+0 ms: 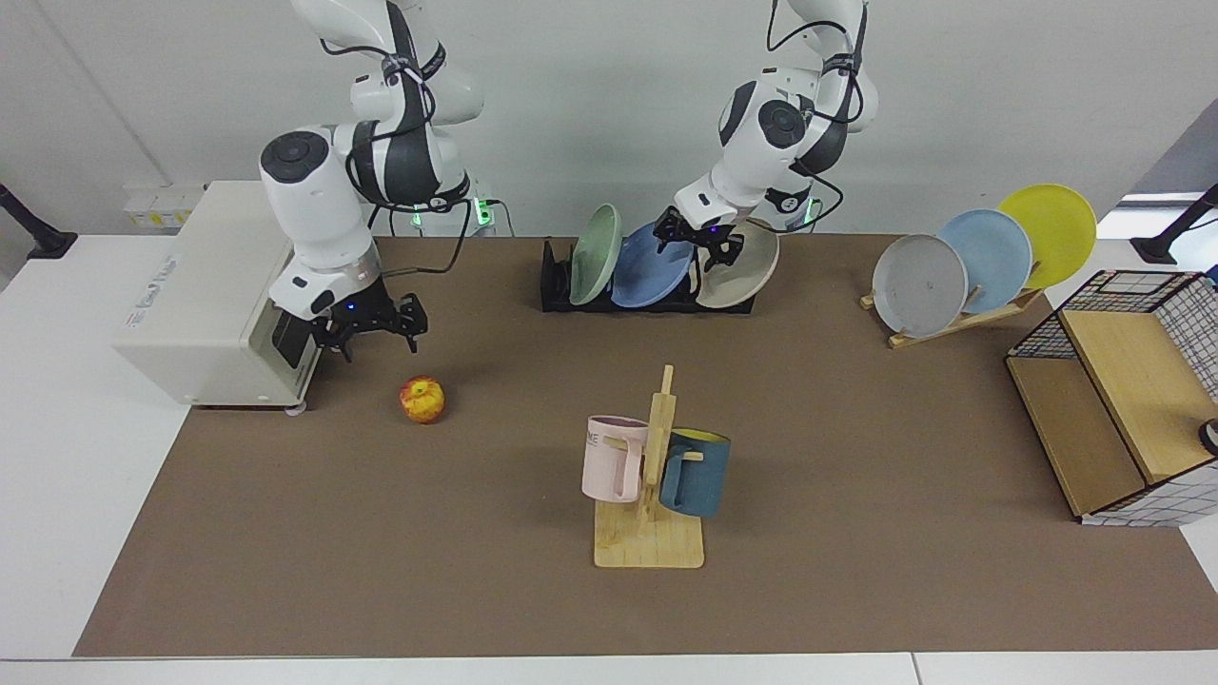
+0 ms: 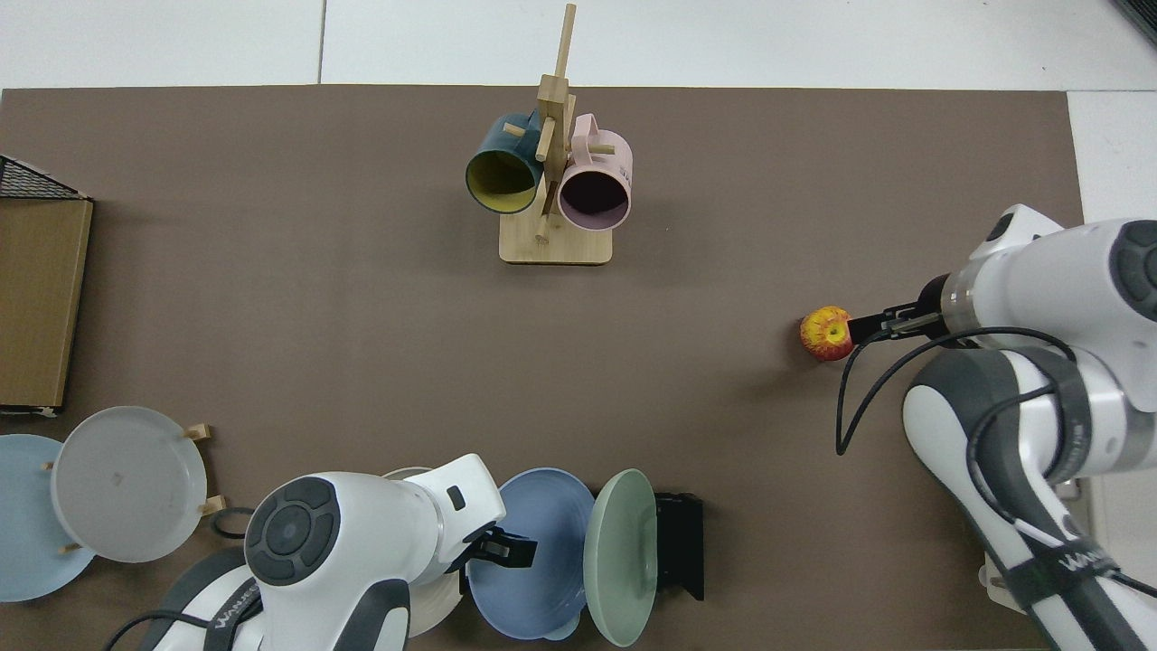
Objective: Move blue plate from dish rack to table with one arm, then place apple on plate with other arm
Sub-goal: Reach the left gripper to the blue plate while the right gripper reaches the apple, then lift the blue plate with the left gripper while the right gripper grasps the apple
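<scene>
Your rack [image 1: 556,268] at the table's [image 1: 856,428] far edge holds three plates: green [image 1: 595,254], the blue plate [image 1: 650,266] in the middle, and beige [image 1: 740,266]. The left gripper [image 1: 699,243] sits at the blue plate's upper rim, fingers spread; whether they touch it is hard to judge. The apple [image 1: 422,399] lies on the table near the toaster oven [image 1: 205,295], with the right gripper [image 1: 371,328] hanging wide just behind it. A mug tree [image 1: 652,476] stands mid-table.
</scene>
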Robot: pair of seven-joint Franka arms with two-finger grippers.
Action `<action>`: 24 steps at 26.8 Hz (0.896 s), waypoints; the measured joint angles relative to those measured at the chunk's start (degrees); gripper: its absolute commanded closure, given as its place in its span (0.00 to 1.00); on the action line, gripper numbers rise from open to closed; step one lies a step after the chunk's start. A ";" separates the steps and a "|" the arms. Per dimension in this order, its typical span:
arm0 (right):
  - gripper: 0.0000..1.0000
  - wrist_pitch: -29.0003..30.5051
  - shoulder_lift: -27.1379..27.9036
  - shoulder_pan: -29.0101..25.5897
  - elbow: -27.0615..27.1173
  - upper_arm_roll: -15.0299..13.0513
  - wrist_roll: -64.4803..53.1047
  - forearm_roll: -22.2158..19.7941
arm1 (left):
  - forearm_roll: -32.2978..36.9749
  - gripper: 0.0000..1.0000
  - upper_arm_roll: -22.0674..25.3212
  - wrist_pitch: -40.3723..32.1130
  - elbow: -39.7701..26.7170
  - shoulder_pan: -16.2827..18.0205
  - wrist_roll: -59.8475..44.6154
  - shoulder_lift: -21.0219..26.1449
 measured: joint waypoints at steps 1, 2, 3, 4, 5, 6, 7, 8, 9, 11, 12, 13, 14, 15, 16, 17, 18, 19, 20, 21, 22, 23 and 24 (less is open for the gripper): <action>0.00 1.67 0.83 0.05 -0.59 0.03 0.00 0.00 | -0.07 0.36 0.00 0.09 0.00 -0.29 -0.12 0.11; 0.00 3.14 1.68 0.08 -0.95 0.03 0.00 0.00 | -0.11 0.49 -0.02 0.14 0.00 -0.48 -0.23 0.16; 0.00 4.69 2.66 0.09 -1.16 0.03 0.00 0.00 | -0.15 0.60 -0.05 0.15 0.00 -0.62 -0.36 0.16; 0.00 6.18 3.68 0.09 -1.26 0.03 0.00 0.00 | -0.16 0.70 -0.10 0.15 0.01 -0.74 -0.48 0.16; 0.00 7.37 4.54 0.09 -1.30 0.03 0.00 0.00 | -0.18 0.80 -0.18 0.15 0.01 -0.85 -0.61 0.16; 0.00 8.42 5.42 0.09 -1.30 0.03 0.02 0.01 | -0.19 0.88 -0.31 0.15 0.01 -0.93 -0.85 0.16; 0.00 9.22 6.21 0.11 -1.30 0.03 0.11 0.03 | -0.21 0.94 -0.50 0.15 0.03 -0.96 -1.16 0.16; 0.00 9.81 6.93 0.16 -1.30 0.03 0.25 0.06 | -0.21 1.00 -0.70 0.15 0.05 -0.97 -1.53 0.16; 0.00 10.20 7.57 0.30 -1.29 0.03 0.40 0.07 | -0.21 1.00 -0.88 0.15 0.10 -0.98 -1.85 0.15; 0.00 11.32 8.74 0.85 -1.29 0.05 0.87 0.12 | -0.21 1.00 -1.18 0.15 0.31 -1.00 -2.36 0.14; 0.00 12.06 9.14 1.17 -1.28 0.05 1.08 0.23 | -0.20 1.00 -1.24 0.13 0.44 -1.00 -2.58 0.12; 0.00 12.70 9.51 1.50 -1.28 0.06 1.17 0.40 | -0.19 1.00 -1.27 0.11 0.57 -1.00 -2.72 0.09; 0.00 13.20 9.80 1.81 -1.28 0.06 1.22 0.60 | -0.19 1.00 -1.28 0.08 0.73 -1.00 -2.76 0.05; 0.00 13.51 10.07 2.11 -1.27 0.07 1.23 0.80 | -0.18 1.00 -1.26 0.02 0.98 -0.99 -2.86 -0.02; 0.00 13.67 10.31 2.39 -1.28 0.07 1.23 0.94 | -0.13 1.00 -1.19 -0.17 1.27 -0.97 -2.91 -0.13; 0.00 13.74 10.51 2.61 -1.28 0.07 1.23 1.06 | -0.07 1.00 -1.13 -0.49 1.55 -0.93 -2.93 -0.23; 0.00 13.77 10.72 2.78 -1.28 0.07 1.23 1.12 | 0.00 1.00 -1.08 -1.00 1.86 -0.87 -2.93 -0.34; 0.00 13.79 10.90 2.86 -1.28 0.07 1.23 1.13 | 0.03 1.00 -1.01 -1.46 2.12 -0.81 -2.94 -0.43; 0.00 13.81 11.08 2.86 -1.29 0.07 1.23 1.13 | 0.18 1.00 -0.93 -2.11 2.47 -0.64 -2.94 -0.54; 0.00 13.82 11.19 2.83 -1.29 0.03 1.23 1.13 | 0.60 1.00 -0.88 -2.80 2.83 -0.32 -2.94 -0.66; 0.00 13.82 11.27 2.79 -1.30 -0.01 1.23 1.13 | 1.39 1.00 -0.82 -3.67 3.33 0.11 -2.94 -0.78; 0.00 13.82 11.33 2.74 -1.33 -0.05 1.23 1.13 | 2.68 1.00 -0.76 -4.91 4.06 0.70 -2.94 -0.91; 0.00 13.82 11.38 2.71 -1.40 -0.11 1.23 1.13 | 4.23 1.00 -0.70 -6.47 4.96 1.41 -2.94 -1.04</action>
